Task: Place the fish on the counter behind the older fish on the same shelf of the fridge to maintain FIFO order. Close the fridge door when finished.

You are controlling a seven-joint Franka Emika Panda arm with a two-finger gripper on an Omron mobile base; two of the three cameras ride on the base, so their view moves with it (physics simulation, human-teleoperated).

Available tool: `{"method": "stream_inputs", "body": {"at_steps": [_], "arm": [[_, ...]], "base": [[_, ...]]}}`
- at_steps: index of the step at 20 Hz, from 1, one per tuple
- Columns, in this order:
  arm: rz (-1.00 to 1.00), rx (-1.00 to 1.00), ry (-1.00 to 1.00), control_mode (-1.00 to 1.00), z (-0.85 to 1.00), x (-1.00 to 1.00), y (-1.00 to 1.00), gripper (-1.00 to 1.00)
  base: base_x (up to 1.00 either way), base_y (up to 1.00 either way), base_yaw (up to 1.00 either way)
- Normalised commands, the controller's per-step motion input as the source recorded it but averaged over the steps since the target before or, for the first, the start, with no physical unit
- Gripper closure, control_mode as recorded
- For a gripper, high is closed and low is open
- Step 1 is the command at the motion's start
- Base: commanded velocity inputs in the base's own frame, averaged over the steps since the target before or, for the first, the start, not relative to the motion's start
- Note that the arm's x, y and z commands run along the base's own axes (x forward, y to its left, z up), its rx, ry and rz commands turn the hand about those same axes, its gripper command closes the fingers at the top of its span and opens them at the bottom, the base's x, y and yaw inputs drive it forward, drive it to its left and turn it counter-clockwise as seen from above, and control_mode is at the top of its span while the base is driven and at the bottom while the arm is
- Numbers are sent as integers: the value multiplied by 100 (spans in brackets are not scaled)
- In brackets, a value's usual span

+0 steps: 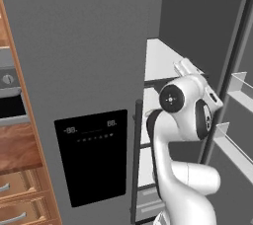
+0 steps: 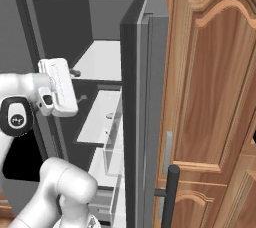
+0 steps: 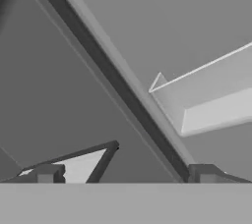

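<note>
**Empty pincer up by the open fridge**

The pincer [image 3: 125,174] has its two tips far apart, and nothing is between them. It is wide and holds nothing. It points into the fridge [image 1: 74,61], at the place where the open fridge door [image 2: 142,122] meets the dark inside. A clear bin [image 3: 206,100] on the inner side of the door is just ahead of the tips, but not touching them.

The white hand is up high, near the white shelf [image 2: 102,59] at the top. Another white shelf [image 2: 100,117] lies lower down. The small dark thing near the front edge of the top shelf is one of the pincer's own tips, not a fish. The fish to be moved cannot be picked out in these pictures. A bit of the counter [image 1: 17,147] shows to the left of the fridge.

So the door is open, and the hand is empty. I think the step now is either going for the fish or getting ready to shut the door. The next move needs the arm to pull back out of the fridge without bumping the door bins.
</note>
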Motion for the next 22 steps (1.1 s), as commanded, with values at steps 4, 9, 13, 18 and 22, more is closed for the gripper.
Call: {"method": "stream_inputs", "body": {"at_steps": [4,9,13,18,22], "arm": [[0,0,7,-100,-48,-42,5,-100],[1,-6,-8,-100,-34,-54,4,-100],[-4,-1,-6,100,-19,-50,6,-100],[0,0,0,100,0,0,0,-100],[0,0,0,100,0,0,0,-100]], "base": [[0,0,0],[0,0,0],[-50,6,-8],[-100,26,-30],[-99,7,-49]]}}
